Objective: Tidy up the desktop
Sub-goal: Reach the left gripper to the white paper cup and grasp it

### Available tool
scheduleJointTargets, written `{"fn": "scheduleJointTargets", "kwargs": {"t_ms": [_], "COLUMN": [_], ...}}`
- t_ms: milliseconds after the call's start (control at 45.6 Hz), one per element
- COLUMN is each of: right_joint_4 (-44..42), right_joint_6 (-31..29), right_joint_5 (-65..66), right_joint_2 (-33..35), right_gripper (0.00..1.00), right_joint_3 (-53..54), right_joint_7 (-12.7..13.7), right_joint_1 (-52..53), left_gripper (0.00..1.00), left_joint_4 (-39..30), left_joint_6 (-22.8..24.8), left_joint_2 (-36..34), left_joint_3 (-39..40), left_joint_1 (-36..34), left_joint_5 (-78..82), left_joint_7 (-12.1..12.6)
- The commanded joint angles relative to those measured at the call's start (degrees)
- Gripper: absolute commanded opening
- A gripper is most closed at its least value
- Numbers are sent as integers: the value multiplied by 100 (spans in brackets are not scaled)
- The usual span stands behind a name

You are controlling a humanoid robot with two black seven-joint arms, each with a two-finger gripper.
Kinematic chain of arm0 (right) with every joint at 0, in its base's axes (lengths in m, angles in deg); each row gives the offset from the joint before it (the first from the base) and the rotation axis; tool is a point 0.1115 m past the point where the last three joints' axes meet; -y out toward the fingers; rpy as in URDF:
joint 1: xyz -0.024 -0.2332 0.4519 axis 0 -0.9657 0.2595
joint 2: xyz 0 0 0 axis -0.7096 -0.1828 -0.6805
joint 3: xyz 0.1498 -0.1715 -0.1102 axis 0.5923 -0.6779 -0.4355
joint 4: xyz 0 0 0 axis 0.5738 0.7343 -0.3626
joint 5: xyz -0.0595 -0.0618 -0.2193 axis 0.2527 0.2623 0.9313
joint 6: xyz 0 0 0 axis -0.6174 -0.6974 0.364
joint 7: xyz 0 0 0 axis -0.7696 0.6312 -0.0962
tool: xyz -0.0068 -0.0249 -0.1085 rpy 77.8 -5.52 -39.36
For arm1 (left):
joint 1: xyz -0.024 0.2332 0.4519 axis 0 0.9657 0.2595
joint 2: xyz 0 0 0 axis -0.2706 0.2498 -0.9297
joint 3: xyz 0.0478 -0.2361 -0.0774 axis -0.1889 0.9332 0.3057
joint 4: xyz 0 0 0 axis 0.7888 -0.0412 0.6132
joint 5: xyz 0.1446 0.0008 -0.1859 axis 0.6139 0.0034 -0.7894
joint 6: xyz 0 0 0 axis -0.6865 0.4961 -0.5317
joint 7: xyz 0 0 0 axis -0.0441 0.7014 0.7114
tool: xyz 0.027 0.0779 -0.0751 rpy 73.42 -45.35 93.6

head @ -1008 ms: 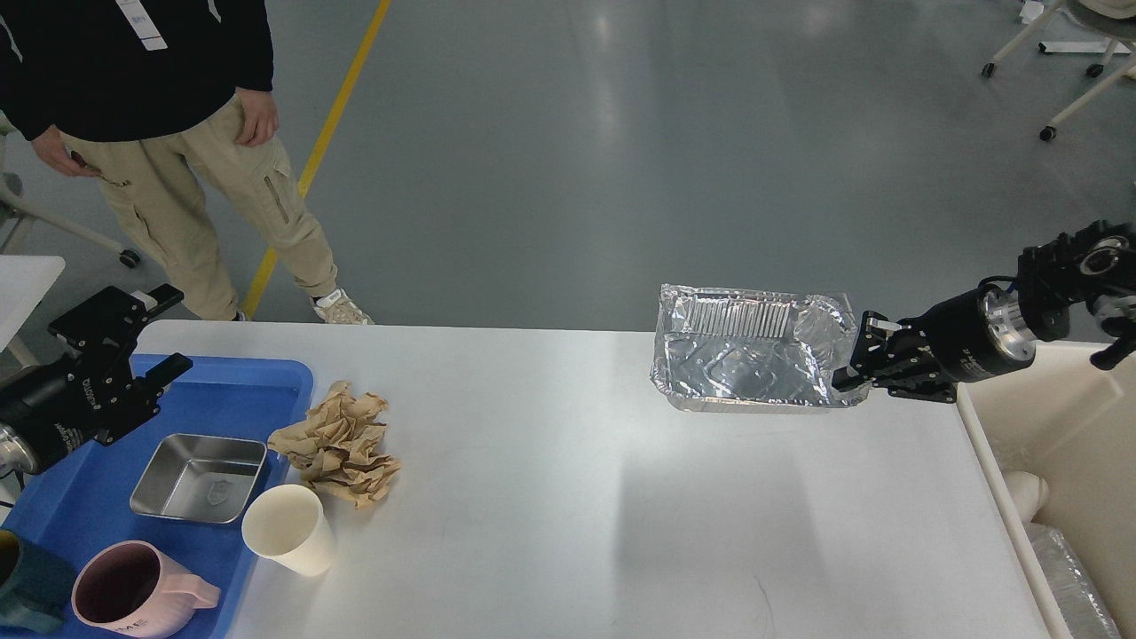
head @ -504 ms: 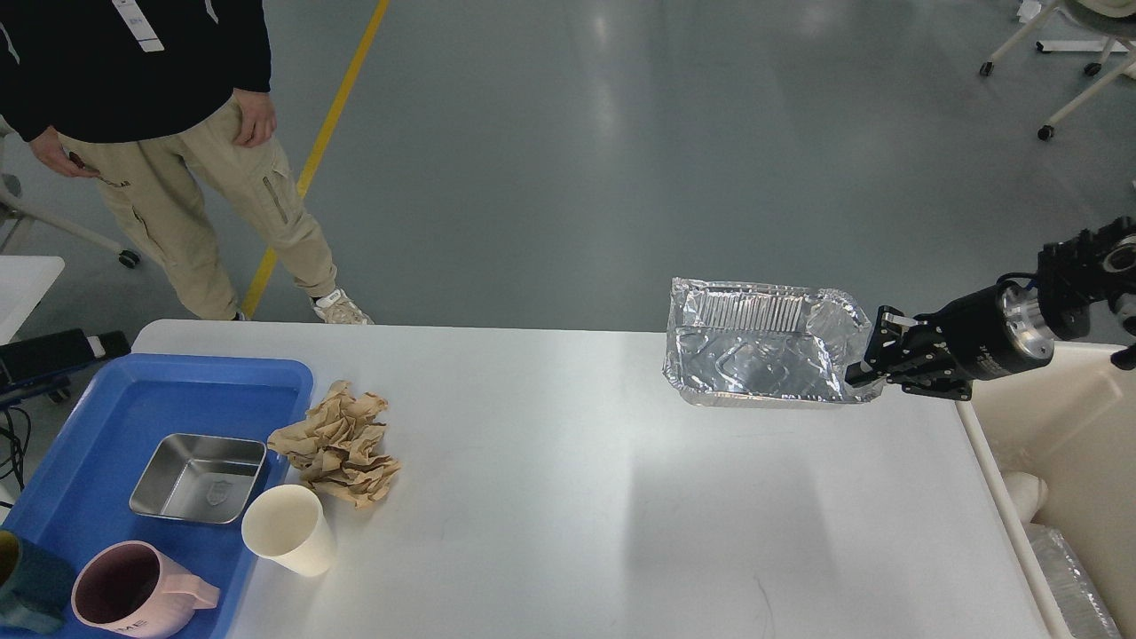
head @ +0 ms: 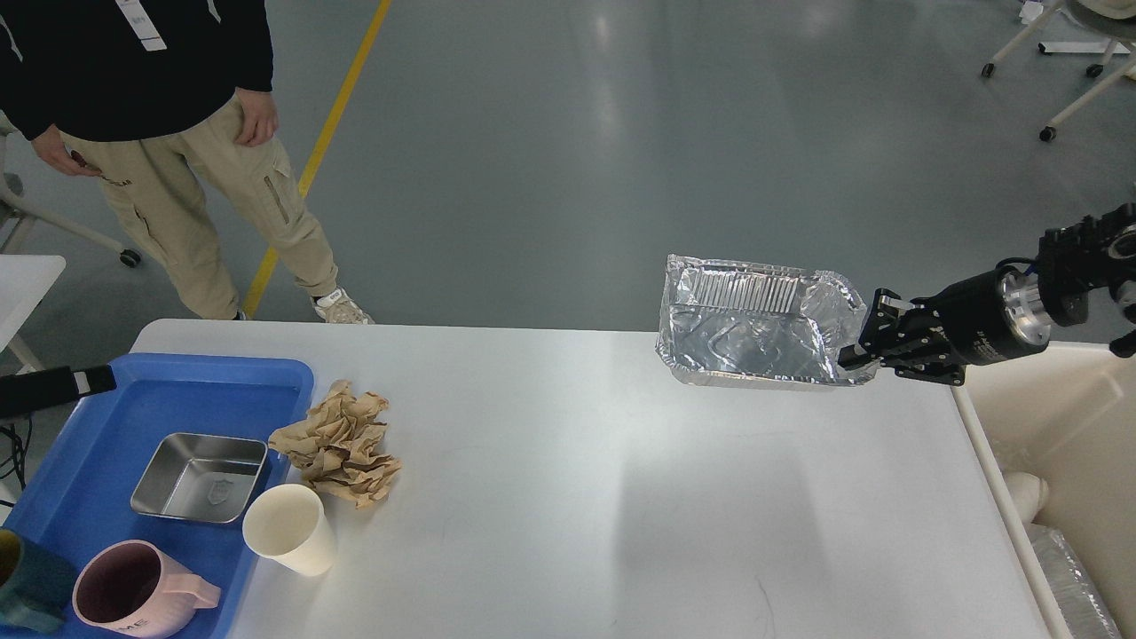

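Right hand (head: 859, 359): clamped on foil tray (head: 754, 324) rim, lifted off surface (head: 568, 461), likely bound for bin (head: 1056, 417). Left hand partly seen.

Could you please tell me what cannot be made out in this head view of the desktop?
- Left hand: partly out of the head view.
- Cream bin: contents cut off by the right edge.
- Teal cup: cut by the left edge.
- Right hand: the foil tray hides where its fingertips pinch.
- Person: head cut off at the top edge.
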Motion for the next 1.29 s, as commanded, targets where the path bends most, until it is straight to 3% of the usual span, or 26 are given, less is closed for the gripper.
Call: {"fn": "scheduleJointTargets", "kwargs": {"t_ms": [0, 88, 241, 548, 1271], "right_joint_4": [-20, -20, -2, 7, 15], "right_joint_6": [8, 8, 8, 8, -9], "right_joint_5": [2, 2, 2, 2, 2], "right_joint_2": [9, 1, 18, 97, 264], "right_gripper": [0, 0, 0, 0, 0], "right_joint_3": [0, 0, 52, 96, 184], "right_joint_7": [-9, -9, -9, -9, -9], "right_joint_1": [-14, -15, -15, -32, -85], "left_gripper": [97, 97, 97, 96, 96], "left_joint_4": [142, 440, 714, 714, 1522], "left_joint_6": [90, 81, 72, 64, 63], "left_joint_2": [339, 726, 1350, 1913, 3073], "left_joint_3": [-97, -193, -194, -272, -448], "left_joint_1": [6, -3, -47, -266, -671], "left_joint_5": [786, 1638, 2633, 3433, 4365], "left_joint_7": [-150, -211, -615, -782, -783]}}
